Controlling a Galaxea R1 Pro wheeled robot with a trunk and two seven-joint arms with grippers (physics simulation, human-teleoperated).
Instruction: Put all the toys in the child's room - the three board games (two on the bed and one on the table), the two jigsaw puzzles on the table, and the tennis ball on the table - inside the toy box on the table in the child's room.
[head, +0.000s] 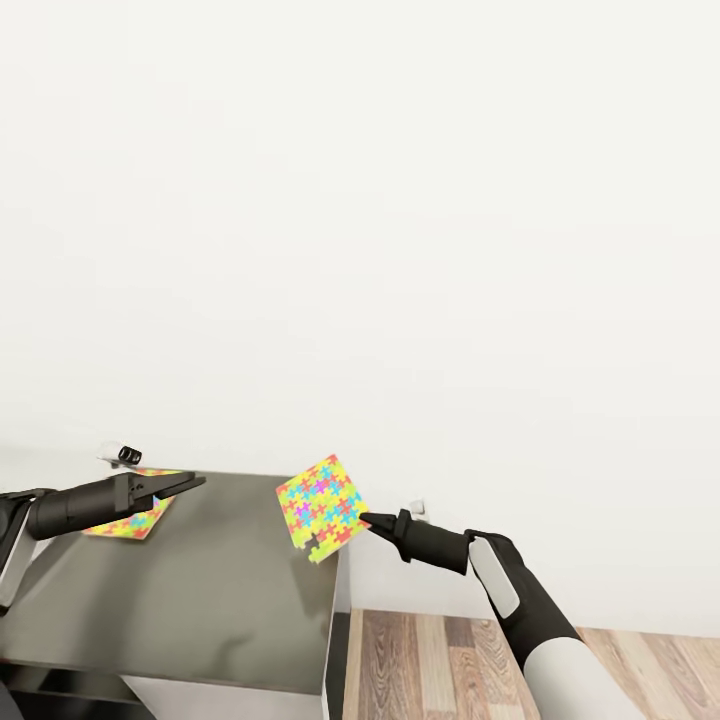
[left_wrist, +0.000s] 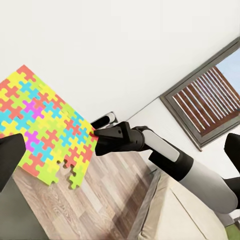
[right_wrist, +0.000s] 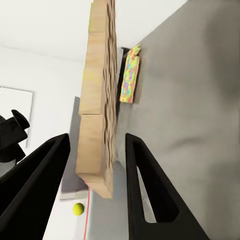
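The right gripper (head: 366, 519) pinches one edge of a jigsaw puzzle (head: 322, 507), fingers closed on it. The puzzle hangs tilted in the air over the right corner of the grey table (head: 230, 590), partly past the edge and above the wood floor (head: 440, 660). In the right wrist view the puzzle (right_wrist: 97, 95) sits edge-on between the two dark fingers (right_wrist: 145, 185), showing a tan underside.

The left gripper (head: 185, 484) hovers just above the second jigsaw puzzle (head: 120, 525), which lies flat near the table's far left side; its fingers are apart. The left wrist view shows the lifted puzzle (left_wrist: 45, 130) and the right arm's gripper (left_wrist: 95, 140) at its edge.

Step in hand, judging by this: carrying the first puzzle toward the toy box. The box is not seen here, so the next move likely calls for turning the view to find it.

The puzzle is a thin, stiff square board with bright multicoloured interlocking pieces, one piece missing at its lower edge. A small yellow-green tennis ball (right_wrist: 77, 209) is visible in the right wrist view.
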